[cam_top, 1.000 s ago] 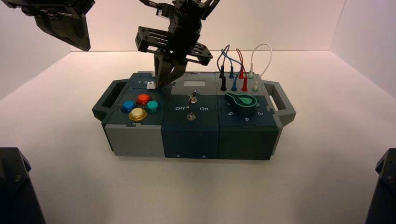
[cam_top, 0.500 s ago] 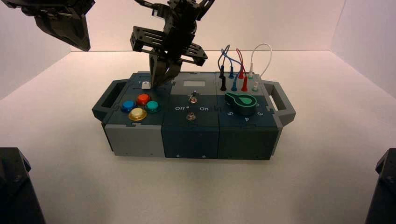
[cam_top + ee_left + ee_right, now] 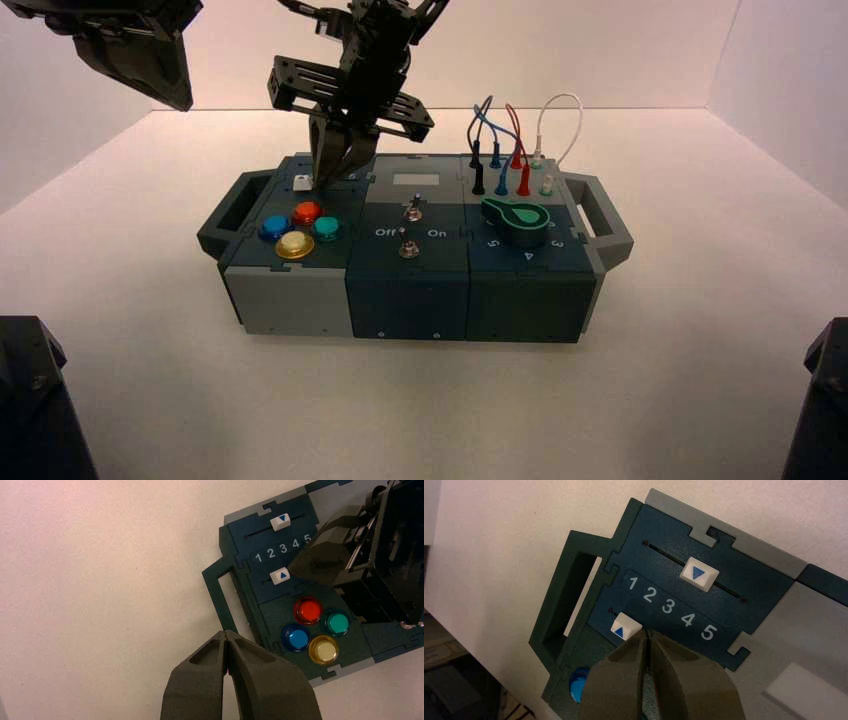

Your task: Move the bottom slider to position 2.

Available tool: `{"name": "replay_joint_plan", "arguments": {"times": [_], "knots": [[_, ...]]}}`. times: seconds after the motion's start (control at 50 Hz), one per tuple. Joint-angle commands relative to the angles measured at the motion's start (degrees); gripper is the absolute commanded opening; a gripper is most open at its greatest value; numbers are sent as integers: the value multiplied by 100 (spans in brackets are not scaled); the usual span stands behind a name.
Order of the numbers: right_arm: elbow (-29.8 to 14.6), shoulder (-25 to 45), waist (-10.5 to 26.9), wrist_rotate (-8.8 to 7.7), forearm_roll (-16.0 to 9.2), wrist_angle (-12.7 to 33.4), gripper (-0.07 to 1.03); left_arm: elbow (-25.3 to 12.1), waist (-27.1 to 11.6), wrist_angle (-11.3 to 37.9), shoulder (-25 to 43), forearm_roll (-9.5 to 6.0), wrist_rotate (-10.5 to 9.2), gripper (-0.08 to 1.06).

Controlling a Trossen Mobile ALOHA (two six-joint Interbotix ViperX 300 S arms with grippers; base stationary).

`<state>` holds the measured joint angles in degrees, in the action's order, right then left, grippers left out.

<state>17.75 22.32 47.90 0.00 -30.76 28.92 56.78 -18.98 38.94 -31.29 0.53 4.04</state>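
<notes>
Moved leftward since the earlier frame: bottom slider [image 3: 626, 626] and right gripper [image 3: 648, 632]. Slider knob now seen level with digit 2 [image 3: 650, 594]. Right jaws closed, empty, tips just beside the knob on its higher-digit side; contact cannot be told. Left gripper [image 3: 225, 633] held idle, closed, beyond the box's left side [image 3: 235, 212].

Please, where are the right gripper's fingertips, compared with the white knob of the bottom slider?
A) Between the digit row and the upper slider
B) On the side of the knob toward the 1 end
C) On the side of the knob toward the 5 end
C: the right gripper has its fingertips beside the bottom slider's white knob, toward the 5 end.
</notes>
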Motion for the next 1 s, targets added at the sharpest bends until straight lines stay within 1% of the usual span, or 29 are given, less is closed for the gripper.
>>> {"name": "replay_joint_plan", "arguments": {"times": [0.02,0.28,0.34,0.66,1.0], "knots": [[-123,-79,141,9,-62,26,-2,-114,-18,-18,-53,0,26,-3],[-185,-44,158,9,-70,62,-2,-114,-18,0,-70,-9,18,-3],[-272,18,220,18,-79,88,-2,-123,-18,0,-79,0,18,-3],[-501,167,281,9,-123,211,-2,-123,-18,0,-79,0,26,-3],[-387,105,264,9,-114,237,-2,-114,-18,9,-105,0,18,-3]]}}
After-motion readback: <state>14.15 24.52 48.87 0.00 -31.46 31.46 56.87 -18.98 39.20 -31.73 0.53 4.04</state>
